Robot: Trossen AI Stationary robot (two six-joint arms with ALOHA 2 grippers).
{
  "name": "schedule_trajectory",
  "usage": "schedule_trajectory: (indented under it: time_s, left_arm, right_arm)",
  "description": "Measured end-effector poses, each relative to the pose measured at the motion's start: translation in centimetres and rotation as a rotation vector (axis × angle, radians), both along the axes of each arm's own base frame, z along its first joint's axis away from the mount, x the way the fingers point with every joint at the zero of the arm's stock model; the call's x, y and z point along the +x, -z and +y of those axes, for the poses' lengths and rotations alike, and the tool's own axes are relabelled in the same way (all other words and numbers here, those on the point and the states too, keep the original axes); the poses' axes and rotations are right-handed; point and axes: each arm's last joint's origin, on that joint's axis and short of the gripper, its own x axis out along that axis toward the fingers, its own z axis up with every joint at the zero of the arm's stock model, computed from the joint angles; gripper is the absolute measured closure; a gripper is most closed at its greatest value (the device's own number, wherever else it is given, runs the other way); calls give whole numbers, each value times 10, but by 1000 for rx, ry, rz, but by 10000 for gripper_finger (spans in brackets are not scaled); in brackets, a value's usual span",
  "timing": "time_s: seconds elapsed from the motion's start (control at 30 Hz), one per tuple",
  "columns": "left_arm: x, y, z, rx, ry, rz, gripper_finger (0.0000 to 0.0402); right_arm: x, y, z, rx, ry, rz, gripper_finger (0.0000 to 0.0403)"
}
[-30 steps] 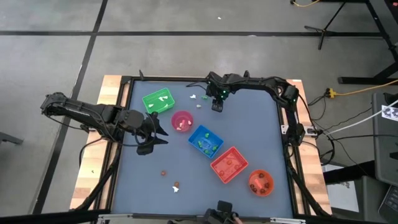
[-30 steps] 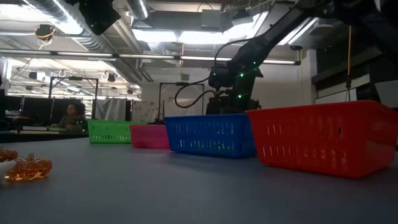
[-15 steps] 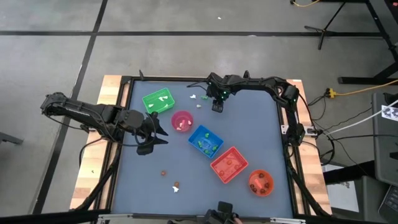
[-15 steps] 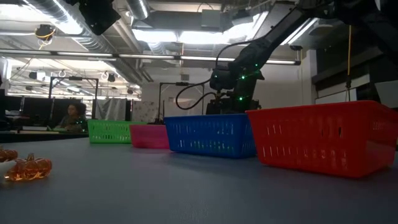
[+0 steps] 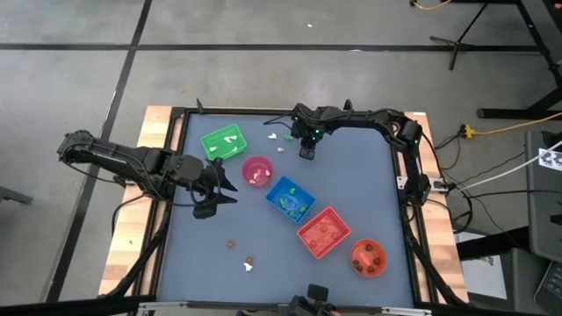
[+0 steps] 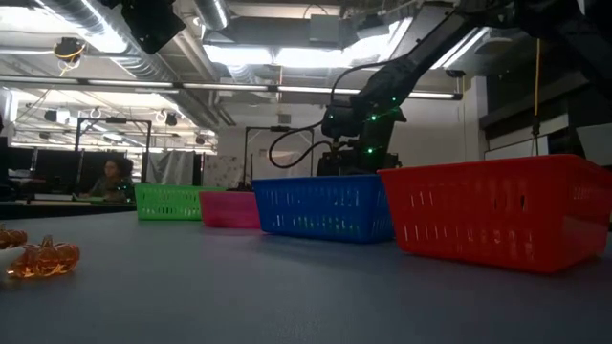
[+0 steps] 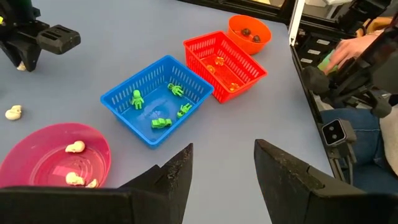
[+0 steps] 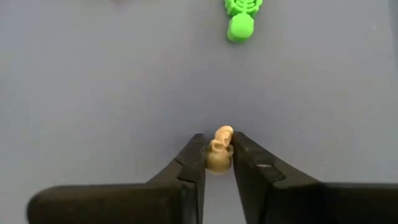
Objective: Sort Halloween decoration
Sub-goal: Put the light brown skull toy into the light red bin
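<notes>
Pick step in hand: my right gripper (image 8: 217,155) is pinched onto a cream skull trinket (image 8: 219,149) on the far table (green skeleton (image 8: 241,17) lies near), so next I judge a lift toward the pink bowl (image 5: 257,170); left gripper (image 7: 222,165) waits agape, empty.

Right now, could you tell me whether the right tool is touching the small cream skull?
Touching. In the right wrist view, the right tool has both fingers pressed against the sides of the cream skull, no gap visible.
</notes>
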Motion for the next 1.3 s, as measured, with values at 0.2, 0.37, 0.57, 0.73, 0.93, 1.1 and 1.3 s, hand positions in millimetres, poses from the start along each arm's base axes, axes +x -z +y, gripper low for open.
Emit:
schedule_trajectory:
  time_s: [0.2, 0.37, 0.57, 0.73, 0.93, 1.1, 1.3]
  left_arm:
    - [0, 0, 0, 0, 0, 0, 247]
    - [0, 0, 0, 0, 0, 0, 247]
    - [0, 0, 0, 0, 0, 0, 247]
    - [0, 0, 0, 0, 0, 0, 247]
    - [0, 0, 0, 0, 0, 0, 247]
    - [0, 0, 0, 0, 0, 0, 247]
    - [0, 0, 0, 0, 0, 0, 247]
  right_arm:
    - [0, 0, 0, 14, -4, -8, 342]
    - [1, -2, 0, 18, -4, -2, 343]
    - [10, -17, -1, 20, -17, -21, 343]
    - [26, -33, 10, 19, -51, -67, 343]
    - [51, -55, 35, 19, -115, -167, 343]
    - [72, -64, 67, -11, -206, -264, 343]
    - [94, -72, 103, -54, -302, -399, 343]
